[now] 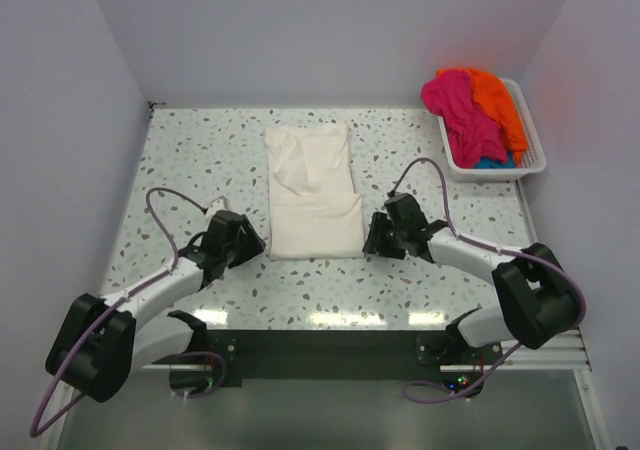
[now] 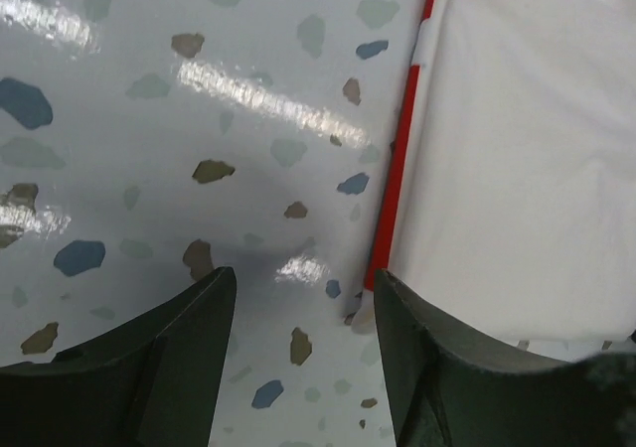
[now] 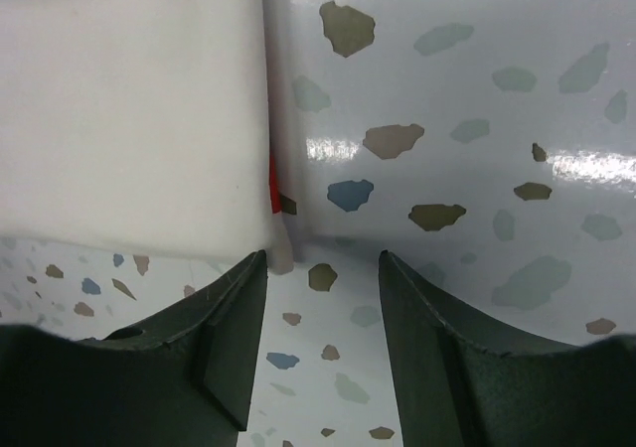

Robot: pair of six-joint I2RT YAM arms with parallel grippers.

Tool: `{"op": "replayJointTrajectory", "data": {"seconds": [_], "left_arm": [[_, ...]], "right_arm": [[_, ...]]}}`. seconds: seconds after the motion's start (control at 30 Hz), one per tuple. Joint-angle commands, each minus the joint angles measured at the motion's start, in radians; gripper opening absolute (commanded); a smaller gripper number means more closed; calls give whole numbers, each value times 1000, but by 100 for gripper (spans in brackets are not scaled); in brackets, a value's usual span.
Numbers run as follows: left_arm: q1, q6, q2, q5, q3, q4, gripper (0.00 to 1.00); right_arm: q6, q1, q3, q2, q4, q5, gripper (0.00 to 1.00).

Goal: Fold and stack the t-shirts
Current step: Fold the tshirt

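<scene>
A cream-white t-shirt (image 1: 312, 192) lies in the middle of the speckled table (image 1: 190, 160), folded into a long narrow strip that runs from 12 o'clock down to 6 o'clock, its far half a little rumpled. The left gripper (image 1: 248, 242) sits low at the strip's 8 o'clock corner, just beside the cloth. Its fingers (image 2: 169, 358) are spread, with bare tabletop between them and nothing pinched. A thin red edge (image 2: 397, 159) of the shirt's print shows just ahead of its right-hand finger. The right gripper (image 1: 377, 236) mirrors it at the 4 o'clock corner, jaws likewise apart over bare table, with the cloth's corner close ahead of its left-hand finger. Off at 2 o'clock, well apart from the strip, a white slatted basket (image 1: 535, 155) holds a heap of a magenta-pink tee (image 1: 455, 105), an orange tee (image 1: 495, 100) and a sliver of teal cloth (image 1: 490, 163) at the bottom.
</scene>
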Motion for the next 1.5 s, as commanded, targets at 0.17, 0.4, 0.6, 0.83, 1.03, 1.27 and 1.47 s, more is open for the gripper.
{"op": "replayJointTrajectory", "data": {"seconds": [0.17, 0.4, 0.6, 0.83, 1.03, 1.27, 1.47], "left_arm": [[-13, -48, -151, 131, -171, 195, 62], [-14, -55, -110, 198, -230, 321, 61], [-14, -67, -38, 201, -234, 368, 54], [-24, -67, 65, 218, -225, 413, 48], [-37, -54, 132, 231, -201, 427, 33], [-79, -25, 154, 249, -162, 393, 0], [-177, -58, -25, 206, -172, 197, 0]], "right_arm": [[175, 35, -107, -72, 189, -5, 53], [233, 36, -136, -38, 267, -25, 53], [261, 38, -148, -7, 304, -25, 48], [264, 41, -147, 30, 323, -31, 42], [238, 41, -127, 48, 321, -36, 29], [161, 41, -84, 21, 243, -62, 0], [115, 50, -160, -151, 113, -109, 0]]}}
